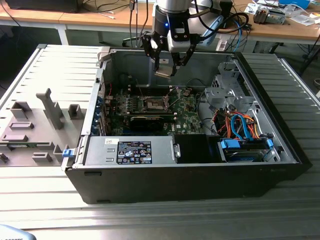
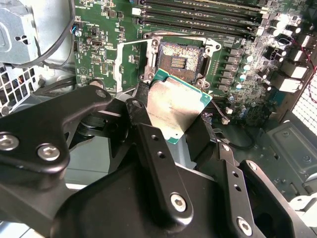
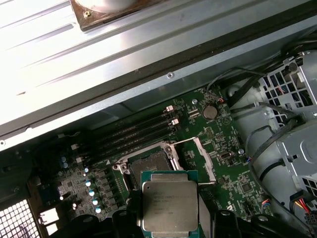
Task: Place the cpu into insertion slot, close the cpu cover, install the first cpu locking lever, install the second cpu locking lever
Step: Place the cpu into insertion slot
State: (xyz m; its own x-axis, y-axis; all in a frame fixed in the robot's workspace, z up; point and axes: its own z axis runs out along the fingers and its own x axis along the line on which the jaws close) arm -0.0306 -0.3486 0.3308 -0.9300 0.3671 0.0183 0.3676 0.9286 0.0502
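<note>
Hanging clear above insertion slot (image 2: 178,60): edge-held cpu (image 2: 174,106)

1. An open black computer case (image 1: 190,175) lies on the slatted metal bench (image 1: 150,220).
2. A green circuit board (image 1: 187,112) lies flat inside.
3. Orange and blue cables (image 1: 240,125) bunch toward the exterior view's right.
4. A grey panel (image 1: 65,70) lies beside the case.

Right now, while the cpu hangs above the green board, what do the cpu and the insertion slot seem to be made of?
The cpu: a silvery-grey metal top with a dull, brushed sheen, on a thin green base that shows at its edges, likely circuit-board laminate. The insertion slot: a silvery metal rim that glints in the light, around a dark matte centre, probably plastic with fine contacts.
</note>
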